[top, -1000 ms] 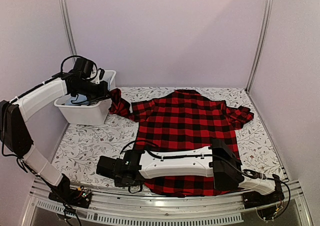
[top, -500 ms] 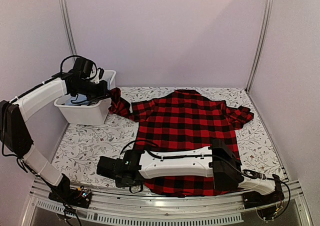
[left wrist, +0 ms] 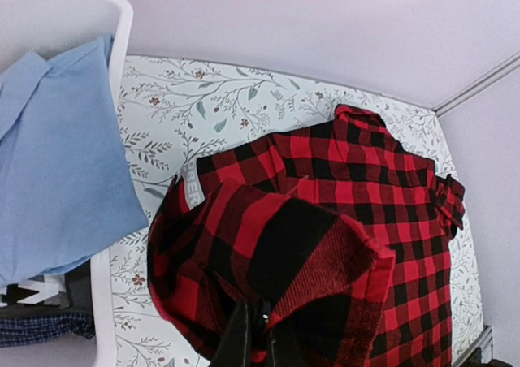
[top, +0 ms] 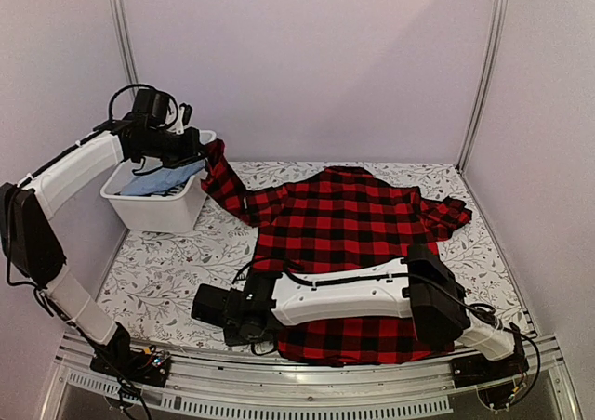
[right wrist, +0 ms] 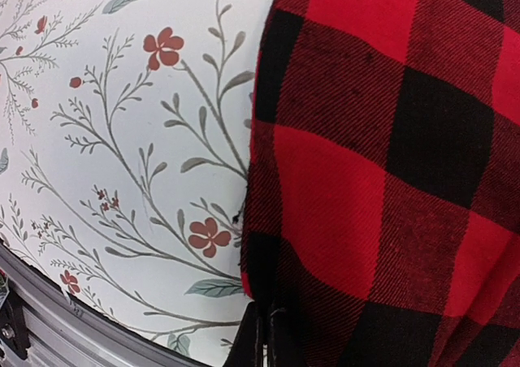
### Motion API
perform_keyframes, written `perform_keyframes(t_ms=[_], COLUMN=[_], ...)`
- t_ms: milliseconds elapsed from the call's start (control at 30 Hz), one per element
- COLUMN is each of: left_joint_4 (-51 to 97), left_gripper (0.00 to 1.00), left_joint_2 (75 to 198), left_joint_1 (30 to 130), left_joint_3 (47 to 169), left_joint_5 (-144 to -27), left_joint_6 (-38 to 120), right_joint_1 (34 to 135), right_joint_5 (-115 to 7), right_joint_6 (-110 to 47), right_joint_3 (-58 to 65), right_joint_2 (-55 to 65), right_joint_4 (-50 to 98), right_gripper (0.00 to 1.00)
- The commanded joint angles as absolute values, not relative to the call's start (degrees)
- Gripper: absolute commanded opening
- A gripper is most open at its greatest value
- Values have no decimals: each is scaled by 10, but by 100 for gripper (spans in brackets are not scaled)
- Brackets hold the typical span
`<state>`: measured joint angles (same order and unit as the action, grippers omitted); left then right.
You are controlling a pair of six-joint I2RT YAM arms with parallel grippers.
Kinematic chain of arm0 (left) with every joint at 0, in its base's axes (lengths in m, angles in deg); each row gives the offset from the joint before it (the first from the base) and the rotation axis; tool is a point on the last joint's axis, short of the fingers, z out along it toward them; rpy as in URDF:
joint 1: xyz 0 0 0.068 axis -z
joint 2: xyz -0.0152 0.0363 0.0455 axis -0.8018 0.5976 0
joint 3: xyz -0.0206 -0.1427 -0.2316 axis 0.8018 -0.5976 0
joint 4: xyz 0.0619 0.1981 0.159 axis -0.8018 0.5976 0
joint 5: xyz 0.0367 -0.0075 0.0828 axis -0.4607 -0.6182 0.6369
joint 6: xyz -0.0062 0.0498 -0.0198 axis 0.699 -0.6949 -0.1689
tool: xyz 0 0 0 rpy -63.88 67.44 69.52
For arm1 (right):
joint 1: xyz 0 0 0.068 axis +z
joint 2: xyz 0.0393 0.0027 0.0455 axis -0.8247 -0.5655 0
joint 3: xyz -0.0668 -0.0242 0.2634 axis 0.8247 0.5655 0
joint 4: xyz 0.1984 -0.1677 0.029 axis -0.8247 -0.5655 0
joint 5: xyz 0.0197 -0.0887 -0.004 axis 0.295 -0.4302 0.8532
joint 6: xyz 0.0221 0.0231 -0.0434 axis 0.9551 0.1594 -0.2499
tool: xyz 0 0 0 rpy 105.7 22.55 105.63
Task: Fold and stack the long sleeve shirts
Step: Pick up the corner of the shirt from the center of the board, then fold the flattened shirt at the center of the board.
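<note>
red-and-black shirt point(top: 349, 225), its sleeve in left jaws, hem in right jaws.

You will find hardly any legible text, brand, number or sign in any view. The only candidate is the white tag point(left wrist: 192, 190) on the red-and-black checked shirt point(left wrist: 357, 188), shown by the left wrist camera. Its marks include the letters "BER".

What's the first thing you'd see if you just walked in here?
A big red-and-black checked shirt spread over the flowery table. The left gripper holds one sleeve up beside a white bin with a blue shirt inside, and the right gripper pinches the shirt's near edge.
</note>
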<state>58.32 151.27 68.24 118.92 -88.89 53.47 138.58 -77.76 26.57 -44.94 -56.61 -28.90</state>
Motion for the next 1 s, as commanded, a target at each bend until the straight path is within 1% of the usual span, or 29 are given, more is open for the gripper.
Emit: perform_keyframes(t_ms=[0,267,633,967], left_joint_4=[543,503,433,397], left_gripper=[0,0,0,0], left_joint_2=[1539,1600,1688,1772], left_joint_1=[677,712,821,897], left_joint_3=[1254,1356,1453,1557], left_joint_5=[-919,-954,-949,-918], left_joint_6=[533,538,585,620], right_joint_1=[1373,1367,1376,1408], right_joint_5=[-799,-832,-851,-848], right_joint_6=[263,307,440,501], right_joint_3=[-401,-275,-17,49], right_joint_2=[-483,-376,-224,-192], right_joint_4=[-259,-223,-170,-184], right_gripper=[0,0,0,0])
